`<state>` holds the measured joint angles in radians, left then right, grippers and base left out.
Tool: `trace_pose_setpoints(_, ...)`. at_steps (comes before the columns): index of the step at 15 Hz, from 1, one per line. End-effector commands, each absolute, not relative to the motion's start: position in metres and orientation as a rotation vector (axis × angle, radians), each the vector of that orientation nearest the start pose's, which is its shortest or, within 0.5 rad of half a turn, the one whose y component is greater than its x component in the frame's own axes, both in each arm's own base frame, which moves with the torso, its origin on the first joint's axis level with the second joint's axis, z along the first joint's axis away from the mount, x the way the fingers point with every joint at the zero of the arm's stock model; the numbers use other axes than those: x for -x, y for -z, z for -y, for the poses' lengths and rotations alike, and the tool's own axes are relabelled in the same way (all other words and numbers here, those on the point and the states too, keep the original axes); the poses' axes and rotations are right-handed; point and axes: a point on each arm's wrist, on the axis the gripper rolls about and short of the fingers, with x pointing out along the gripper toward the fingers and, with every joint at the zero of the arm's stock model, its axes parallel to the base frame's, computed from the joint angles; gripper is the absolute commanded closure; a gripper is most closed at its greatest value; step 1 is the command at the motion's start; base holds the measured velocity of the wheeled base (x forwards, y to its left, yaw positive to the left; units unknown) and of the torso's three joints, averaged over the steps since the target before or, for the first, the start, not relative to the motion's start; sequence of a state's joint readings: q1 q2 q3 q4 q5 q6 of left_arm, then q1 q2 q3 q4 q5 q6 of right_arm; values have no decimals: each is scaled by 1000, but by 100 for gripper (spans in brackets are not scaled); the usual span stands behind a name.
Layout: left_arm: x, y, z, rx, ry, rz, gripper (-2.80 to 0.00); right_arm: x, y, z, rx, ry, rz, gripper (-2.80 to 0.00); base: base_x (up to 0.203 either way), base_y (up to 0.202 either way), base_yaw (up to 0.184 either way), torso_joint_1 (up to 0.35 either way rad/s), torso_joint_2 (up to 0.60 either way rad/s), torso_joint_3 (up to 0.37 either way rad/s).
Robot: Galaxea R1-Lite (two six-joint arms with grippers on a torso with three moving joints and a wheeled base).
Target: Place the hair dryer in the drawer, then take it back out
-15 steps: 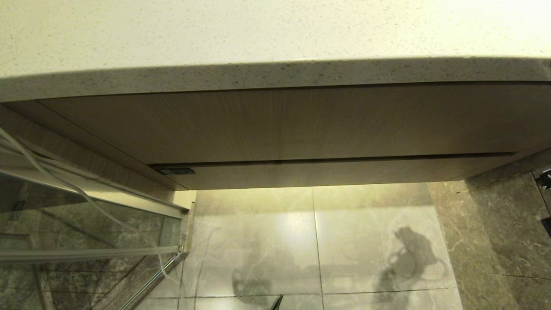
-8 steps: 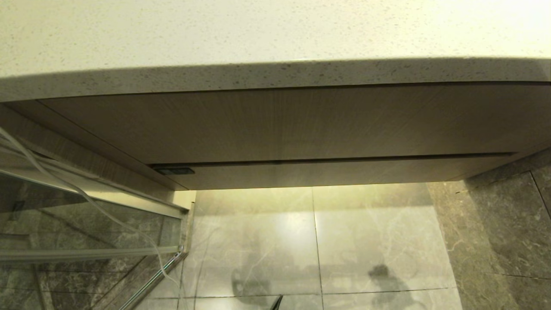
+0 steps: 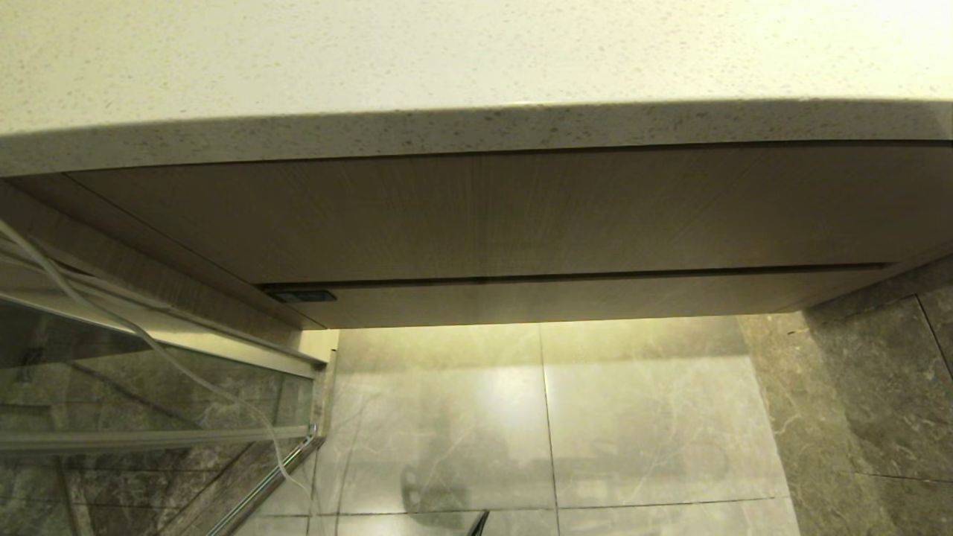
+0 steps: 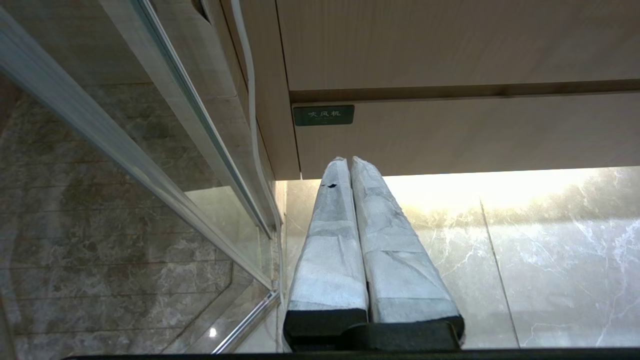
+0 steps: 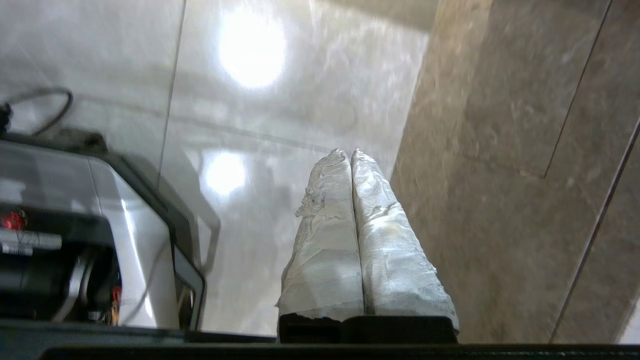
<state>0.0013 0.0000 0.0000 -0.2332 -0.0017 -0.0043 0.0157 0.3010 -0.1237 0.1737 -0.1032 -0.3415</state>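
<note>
The drawer (image 3: 581, 298) is the low wood-grain face under the taller vanity panel (image 3: 484, 216), and it is pushed in flush. It shows again in the left wrist view as the drawer (image 4: 475, 130), with a small dark green label (image 4: 323, 114) at its corner. The hair dryer is out of view. My left gripper (image 4: 348, 160) is shut and empty, pointing at the drawer's corner from below. My right gripper (image 5: 348, 152) is also shut and empty, and it hangs over the glossy floor tiles (image 5: 260, 150). Neither arm shows in the head view.
A speckled countertop (image 3: 447, 59) overhangs the vanity. A glass partition (image 3: 149, 387) with a metal frame stands at the left, and a white cord (image 3: 112, 320) runs down it. Darker marble floor (image 3: 856, 387) lies at the right. My own base (image 5: 75, 225) is beside the right gripper.
The right arm's dark reflection on the floor tiles has slid toward the near edge and vanished. The dark parts at the head view's right edge are gone too. The drawer stays shut.
</note>
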Motion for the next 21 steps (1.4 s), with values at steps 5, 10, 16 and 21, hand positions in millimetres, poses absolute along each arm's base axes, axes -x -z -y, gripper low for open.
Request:
trace_pose_setpoints(5,22,-88,0,4,0,195,0,25,-84,0,338,-10,-111,0,0,0,0,0,0,0)
trace_pose_setpoints(10,22,-88,0,4,0,195,0,23,-81,0,307,-9,58,0,0,0,0,0,0,0)
trace_pose_setpoints(16,22,-88,0,6,1,195,0,23,-80,-1,301,-21,54,0,0,0,0,0,0,0)
trace_pose_setpoints(21,22,-88,0,5,1,195,0,23,-79,0,409,-13,45,0,0,0,0,0,0,0)
